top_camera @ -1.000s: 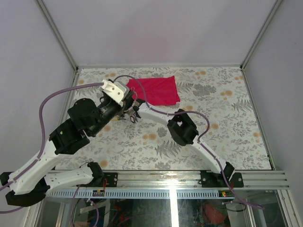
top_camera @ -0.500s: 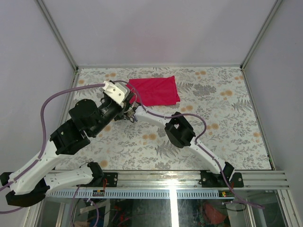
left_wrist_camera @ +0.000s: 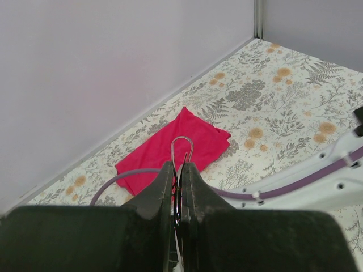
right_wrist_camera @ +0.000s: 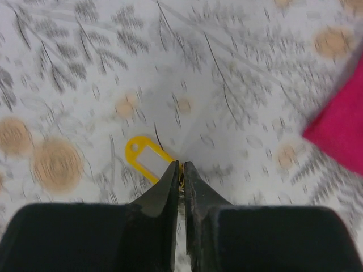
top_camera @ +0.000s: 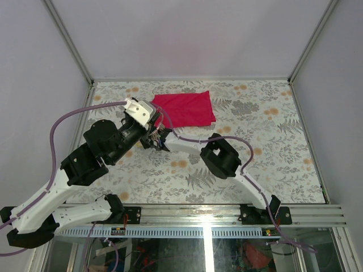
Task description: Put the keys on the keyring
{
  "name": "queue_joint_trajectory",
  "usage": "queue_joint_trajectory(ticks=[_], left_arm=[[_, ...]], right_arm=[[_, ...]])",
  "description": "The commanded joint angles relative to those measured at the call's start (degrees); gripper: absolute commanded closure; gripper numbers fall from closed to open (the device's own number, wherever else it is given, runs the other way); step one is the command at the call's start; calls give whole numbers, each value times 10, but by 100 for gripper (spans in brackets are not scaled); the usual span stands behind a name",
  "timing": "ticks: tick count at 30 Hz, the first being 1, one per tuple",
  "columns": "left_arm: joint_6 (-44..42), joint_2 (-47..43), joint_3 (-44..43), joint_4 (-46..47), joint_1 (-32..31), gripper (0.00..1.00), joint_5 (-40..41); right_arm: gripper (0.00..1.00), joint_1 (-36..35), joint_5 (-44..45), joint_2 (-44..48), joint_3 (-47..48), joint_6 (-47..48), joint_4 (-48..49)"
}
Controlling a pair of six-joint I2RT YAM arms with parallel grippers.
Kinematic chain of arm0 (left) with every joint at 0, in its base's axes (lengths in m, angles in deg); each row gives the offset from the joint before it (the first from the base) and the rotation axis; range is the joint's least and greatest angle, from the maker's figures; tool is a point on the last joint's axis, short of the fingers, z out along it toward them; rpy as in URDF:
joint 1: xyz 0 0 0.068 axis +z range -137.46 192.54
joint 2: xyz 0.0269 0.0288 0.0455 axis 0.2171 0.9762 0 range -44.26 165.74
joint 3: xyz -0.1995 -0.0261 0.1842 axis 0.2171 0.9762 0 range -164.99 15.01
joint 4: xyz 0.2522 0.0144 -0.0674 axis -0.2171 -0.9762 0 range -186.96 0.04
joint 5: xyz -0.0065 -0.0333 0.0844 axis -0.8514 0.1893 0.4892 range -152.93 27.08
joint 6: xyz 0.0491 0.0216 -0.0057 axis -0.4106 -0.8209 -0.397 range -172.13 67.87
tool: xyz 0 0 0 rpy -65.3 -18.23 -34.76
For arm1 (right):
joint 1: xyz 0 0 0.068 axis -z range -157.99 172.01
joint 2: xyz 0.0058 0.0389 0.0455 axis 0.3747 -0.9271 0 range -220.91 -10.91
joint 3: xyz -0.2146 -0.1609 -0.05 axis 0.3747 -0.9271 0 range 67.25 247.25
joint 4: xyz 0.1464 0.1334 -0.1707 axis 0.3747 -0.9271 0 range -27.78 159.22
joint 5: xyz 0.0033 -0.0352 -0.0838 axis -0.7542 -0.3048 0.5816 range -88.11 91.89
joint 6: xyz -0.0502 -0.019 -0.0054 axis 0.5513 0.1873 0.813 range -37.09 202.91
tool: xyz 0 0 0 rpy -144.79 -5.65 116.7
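In the left wrist view my left gripper [left_wrist_camera: 177, 168] is shut on the keyring [left_wrist_camera: 181, 137], a thin silver wire loop that sticks out past the fingertips, above the red cloth [left_wrist_camera: 170, 148]. In the right wrist view my right gripper [right_wrist_camera: 181, 166] is shut on the end of a yellow plastic tag [right_wrist_camera: 147, 158] with a white label, held just above the table. No key with a coloured head shows clearly. In the top view the left gripper [top_camera: 152, 139] is high above the right gripper [top_camera: 163, 135], just in front of the cloth.
The red cloth [top_camera: 184, 109] lies flat at the back middle of the flower-patterned table [top_camera: 272, 141]. Its corner shows in the right wrist view [right_wrist_camera: 343, 127]. Purple cables run along both arms. Grey walls close the table on three sides.
The left gripper stays high above the right one near the cloth's front edge. The right gripper has edged slightly right and the right arm's elbow has shifted a little. The left gripper stays shut; the right one has closed.
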Motion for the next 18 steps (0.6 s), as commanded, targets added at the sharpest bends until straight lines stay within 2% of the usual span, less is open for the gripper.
queue_joint_trajectory(ticks=[1,4,10,18], left_arm=[[2,-8,7,33,3,100,12],[2,-8,9,36,3,100,9],[6,-6,14,37,3,100,6],[24,-4,29,47,3,100,-10]], right_arm=[[95,-7,33,105,-155,37,-17],[100,-4,37,193,-278,51,21],[100,22,-21,376,-512,47,96],[100,32,-91,575,-662,120,113]])
